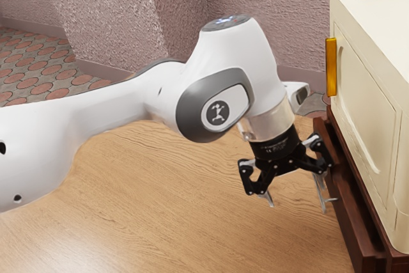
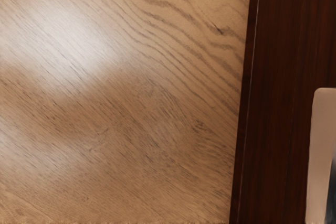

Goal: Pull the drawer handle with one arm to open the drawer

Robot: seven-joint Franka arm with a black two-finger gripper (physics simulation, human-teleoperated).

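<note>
Your jaws (image 1: pixel 298 208) stand wide apart above the tabletop (image 1: pixel 192 222), one tip close beside the dark drawer (image 1: pixel 348 227). Beneath the cream cabinet (image 1: pixel 367 103), its front faces your arm (image 1: pixel 105 108), its long axis running along the cabinet's base.

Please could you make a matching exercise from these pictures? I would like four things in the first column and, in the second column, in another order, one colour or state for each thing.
Column 1
1. Gripper
2. Tabletop
3. Upright strip at the cabinet's edge
4. Cabinet

Column 2
A. Cream
B. Open, fingers spread apart
C. Amber-yellow
D. Light brown with wood grain

Right pairs: 1-B, 2-D, 3-C, 4-A
</note>
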